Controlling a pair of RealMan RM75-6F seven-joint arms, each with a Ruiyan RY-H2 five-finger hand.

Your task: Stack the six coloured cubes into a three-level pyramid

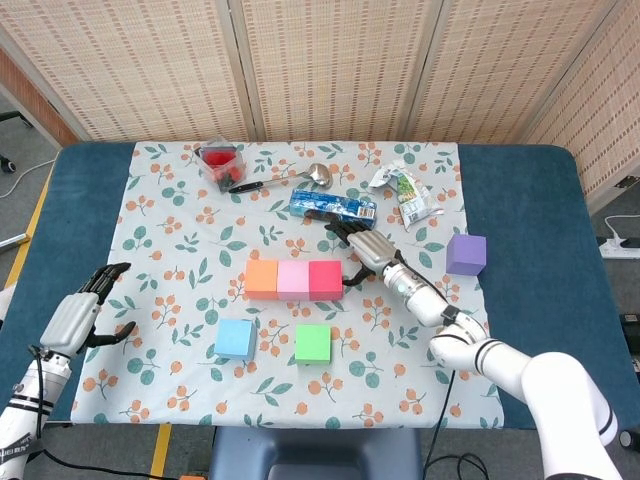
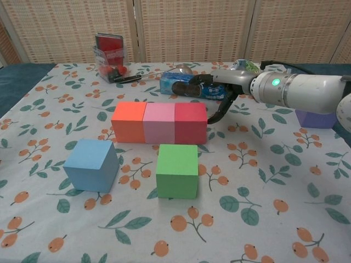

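Right hand (image 1: 366,246) spread; left hand (image 1: 78,318) apparently relaxed.

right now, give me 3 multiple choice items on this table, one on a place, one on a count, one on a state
1. Where is the purple cube?
A. alone, right of the row
B. on the green cube
C. in the left hand

2. How many cubes form the touching row?
A. two
B. three
C. five

3. What is the right hand doing?
A. gripping the blue cube
B. pushing the row left, open, from its right end
C. holding the spoon

Answers:
1. A, it sits by itself near the cloth's right edge.
2. B, the orange cube, pink cube and red cube sit side by side.
3. B, its fingers are spread beside the red cube, holding nothing.
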